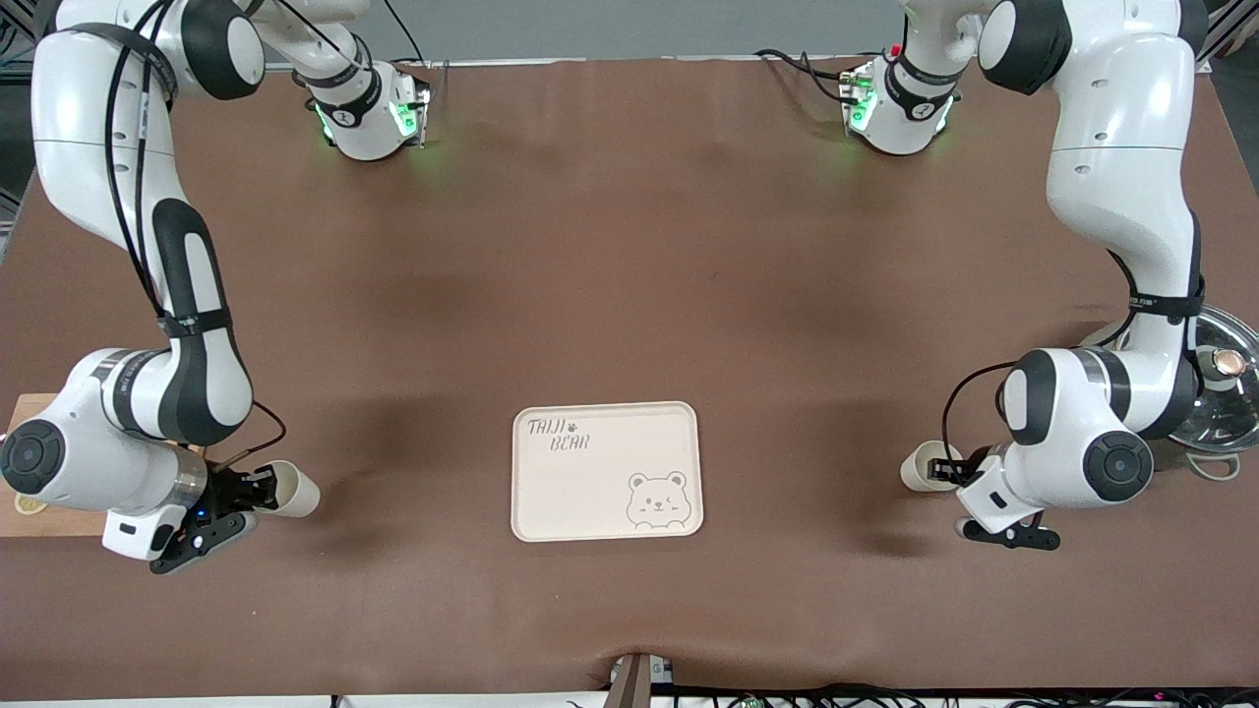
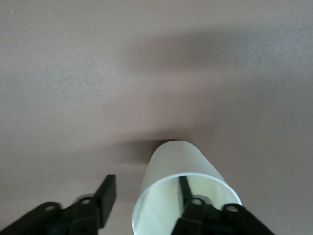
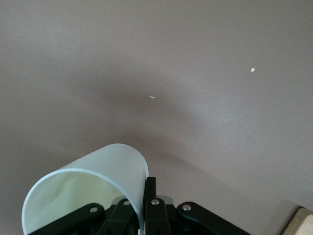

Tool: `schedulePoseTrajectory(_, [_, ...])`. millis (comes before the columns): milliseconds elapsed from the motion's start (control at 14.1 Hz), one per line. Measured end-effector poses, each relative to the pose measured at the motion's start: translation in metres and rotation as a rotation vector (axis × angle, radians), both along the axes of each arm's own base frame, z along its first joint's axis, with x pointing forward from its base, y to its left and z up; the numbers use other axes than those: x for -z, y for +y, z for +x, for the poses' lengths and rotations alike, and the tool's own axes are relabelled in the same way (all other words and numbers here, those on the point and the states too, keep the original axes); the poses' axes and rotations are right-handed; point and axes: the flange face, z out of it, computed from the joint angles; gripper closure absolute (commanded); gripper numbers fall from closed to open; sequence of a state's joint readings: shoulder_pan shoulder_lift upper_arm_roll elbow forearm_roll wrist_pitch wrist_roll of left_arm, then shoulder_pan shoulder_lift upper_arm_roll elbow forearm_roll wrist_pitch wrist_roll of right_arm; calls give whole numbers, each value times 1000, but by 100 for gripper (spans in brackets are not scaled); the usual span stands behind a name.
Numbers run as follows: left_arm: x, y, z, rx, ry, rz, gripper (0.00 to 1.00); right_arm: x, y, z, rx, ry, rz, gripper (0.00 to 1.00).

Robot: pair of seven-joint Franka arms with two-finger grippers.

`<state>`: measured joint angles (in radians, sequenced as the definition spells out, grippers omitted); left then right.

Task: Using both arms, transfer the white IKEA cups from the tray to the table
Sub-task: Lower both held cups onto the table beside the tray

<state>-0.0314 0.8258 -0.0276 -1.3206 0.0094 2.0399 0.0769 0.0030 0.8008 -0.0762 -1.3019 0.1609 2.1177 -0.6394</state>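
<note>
The table (image 1: 629, 246) holds the bear-printed tray (image 1: 607, 471), now bare of cups. Toward the left arm's end from the tray, the left gripper (image 1: 952, 470) has spread its fingers, one finger inside its cup (image 1: 923, 466). Toward the right arm's end, the right gripper (image 1: 258, 485) clamps the other cup's (image 1: 295, 489) wall; release is left.

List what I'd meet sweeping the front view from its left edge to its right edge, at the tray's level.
Cutting board → right gripper shut on a cup → bear tray, no cups on it → second cup → left gripper, open with one finger inside that cup → pot lid.
</note>
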Motion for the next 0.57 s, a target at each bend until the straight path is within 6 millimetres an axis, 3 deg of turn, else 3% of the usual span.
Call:
schedulePoseTrajectory(212, [-20,0,5,-1,-32,-1,0,15,2,-5,2,-1,4,100])
schedulePoseTrajectory(566, [-99,-1,7,1,-115,-4,0,32,2,-11,-10,-17,27,100])
